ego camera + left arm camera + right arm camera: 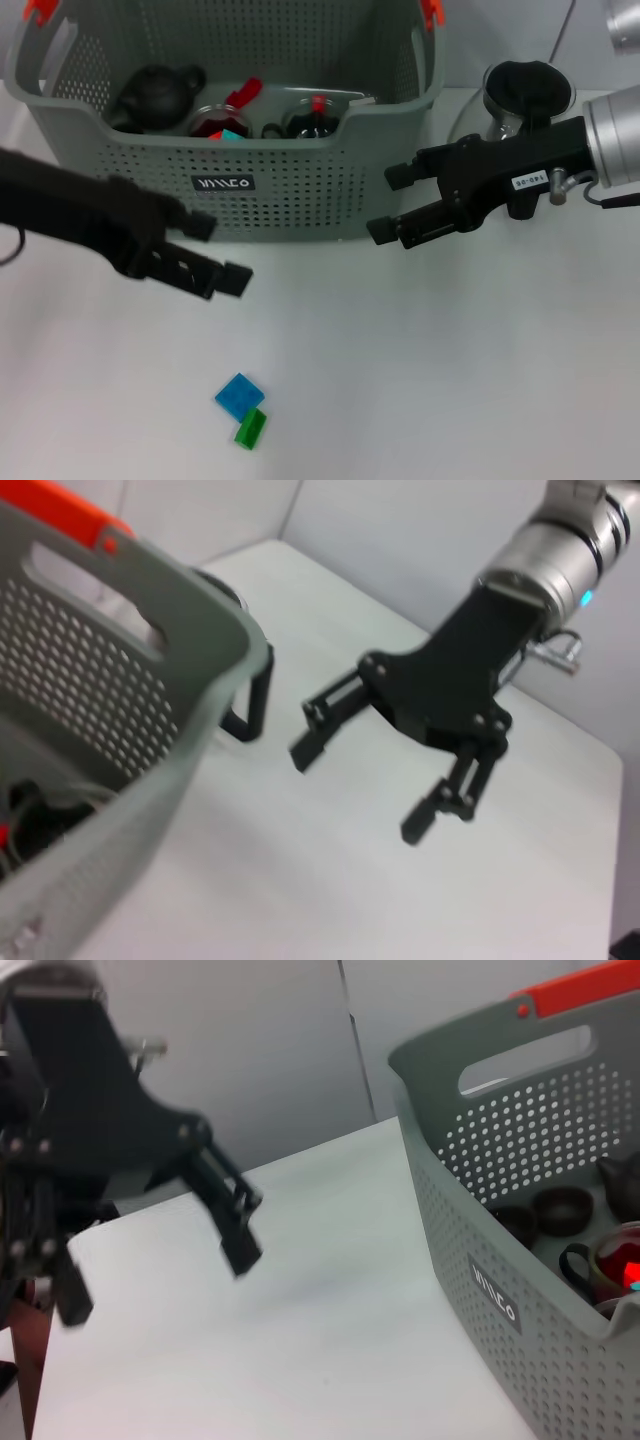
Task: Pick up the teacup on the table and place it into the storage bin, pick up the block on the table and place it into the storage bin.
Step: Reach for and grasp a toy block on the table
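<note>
The grey-green storage bin (pixel 300 190) stands at the back of the table, and its wall also shows as the bin (pixel 520 1260). Inside it lie a dark teapot (pixel 155 95), glassware and small dark teacups (pixel 563 1210). A blue block (pixel 240 395) lies on the table near the front, with a green block (pixel 251 429) touching it. My left gripper (pixel 220 254) hovers open and empty in front of the bin's left part, well above the blocks. My right gripper (pixel 388 203) hangs open and empty by the bin's right corner.
A glass vessel with a dark top (pixel 520 90) and a black handle (pixel 250 695) stands on the table just right of the bin, behind my right arm. White table lies bare between the grippers and the blocks.
</note>
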